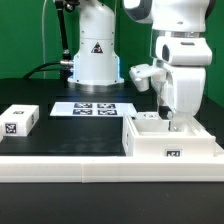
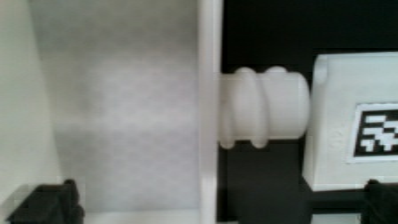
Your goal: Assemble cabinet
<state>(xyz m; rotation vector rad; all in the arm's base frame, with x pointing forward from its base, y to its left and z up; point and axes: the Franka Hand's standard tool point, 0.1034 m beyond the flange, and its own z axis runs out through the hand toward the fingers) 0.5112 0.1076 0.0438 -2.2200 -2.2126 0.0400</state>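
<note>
1. Reaching down over the desk (image 1: 70,138) at its front corner on the exterior view's right, the pincer (image 1: 171,122) dips into the open top of the cabinet body (image 1: 150,146).
2. The cabinet body sits close to the desk's front edge and shows a tag on its outward face.
3. In the wrist view the pincer (image 2: 214,205) is released. Its two black fingertips (image 2: 45,205) stand wide apart at opposite sides, with no grip showing on anything.
4. Ahead of them is a broad white wall (image 2: 107,100). A ribbed peg (image 2: 263,105) juts sideways from its edge toward a tagged block (image 2: 356,115) (too blurred to tell whether peg and block touch).
5. The pincer straddles one of the body's own walls, and the near wall screens its tips from the exterior view.
6. A small white tagged piece (image 1: 20,121) lies near the front corner on the exterior view's left, well apart from the body.
7. The marker board (image 1: 92,108) lies flat mid-desk, further back than both.
8. The robot base (image 1: 95,55) stands at the back edge, with a dark cable (image 1: 45,68) curving beside it.
</note>
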